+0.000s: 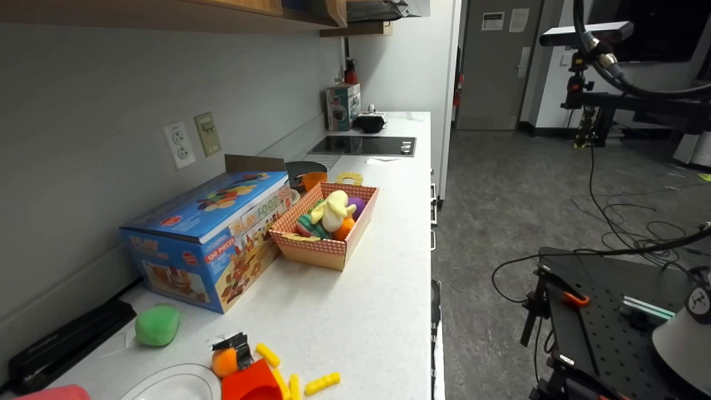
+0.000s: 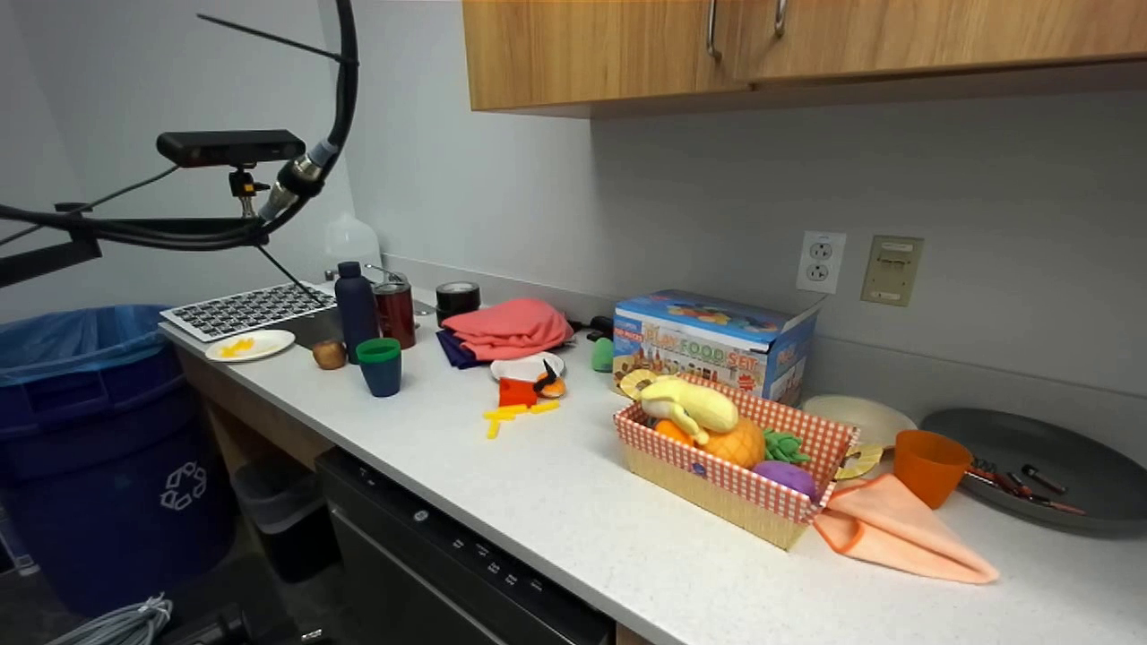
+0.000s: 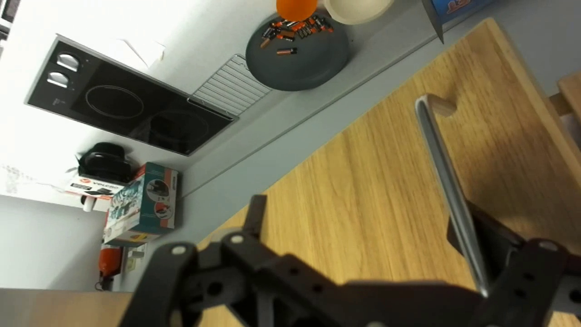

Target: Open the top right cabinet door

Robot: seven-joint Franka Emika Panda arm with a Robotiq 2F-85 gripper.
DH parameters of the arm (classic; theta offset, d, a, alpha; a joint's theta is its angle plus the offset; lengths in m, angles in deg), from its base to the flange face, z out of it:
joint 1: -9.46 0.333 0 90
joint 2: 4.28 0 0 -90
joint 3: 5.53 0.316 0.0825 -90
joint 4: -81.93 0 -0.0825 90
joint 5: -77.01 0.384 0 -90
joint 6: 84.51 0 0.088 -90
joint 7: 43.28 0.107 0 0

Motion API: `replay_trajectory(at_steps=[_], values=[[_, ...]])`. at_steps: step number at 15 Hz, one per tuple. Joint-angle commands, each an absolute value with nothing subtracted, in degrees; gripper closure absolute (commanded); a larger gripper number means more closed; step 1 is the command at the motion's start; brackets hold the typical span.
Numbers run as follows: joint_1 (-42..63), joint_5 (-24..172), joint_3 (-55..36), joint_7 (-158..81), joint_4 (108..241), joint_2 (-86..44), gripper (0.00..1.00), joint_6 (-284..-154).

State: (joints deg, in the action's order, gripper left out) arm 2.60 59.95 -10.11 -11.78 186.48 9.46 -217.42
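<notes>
In the wrist view, the light tan cabinet door (image 3: 354,181) runs diagonally from the upper right of the frame to the bottom, its lower part covered by the claw (image 3: 363,220). A metal bar handle (image 3: 450,186) slants across the panel's right-hand portion. The claw occupies the lower edge with its jaws spread: the finger (image 3: 257,211) at frame left projects over the wood, while the finger (image 3: 492,238) at frame right lies behind the handle, on the door side. The bar thus sits between the two, close to the latter; whether they touch, I cannot tell. A further piece of wood (image 3: 573,93) shows at the right margin, beyond the door's thin edge. Upper left to center: a black cooktop (image 3: 131,97), a wire rack (image 3: 233,84) against its edge, and a round gray dish (image 3: 299,72) of batteries (image 3: 287,51) beside an orange cup (image 3: 296,8).

In an exterior view, I see wall cabinets (image 2: 600,49) across the upper right; whether this door is among theirs, I cannot tell. Below, on the white bench (image 2: 538,484), a gingham-lined basket (image 2: 708,488) holds toy fruit (image 2: 735,443), a plush banana (image 2: 694,403) uppermost, beside a play food set box (image 2: 690,345).
</notes>
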Motion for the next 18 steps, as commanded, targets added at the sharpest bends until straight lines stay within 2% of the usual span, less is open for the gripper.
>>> replay_trajectory(at_steps=[1, 8, 18], values=[[-2.9, 58.6, -10.7, -7.9, 196.5, 18.0, 0.0, -215.9], [-11.4, 61.1, -11.7, -7.8, 208.7, 30.3, 0.0, -219.0], [-16.8, 67.7, -14.3, -21.5, 216.5, 36.0, 0.0, -226.9]])
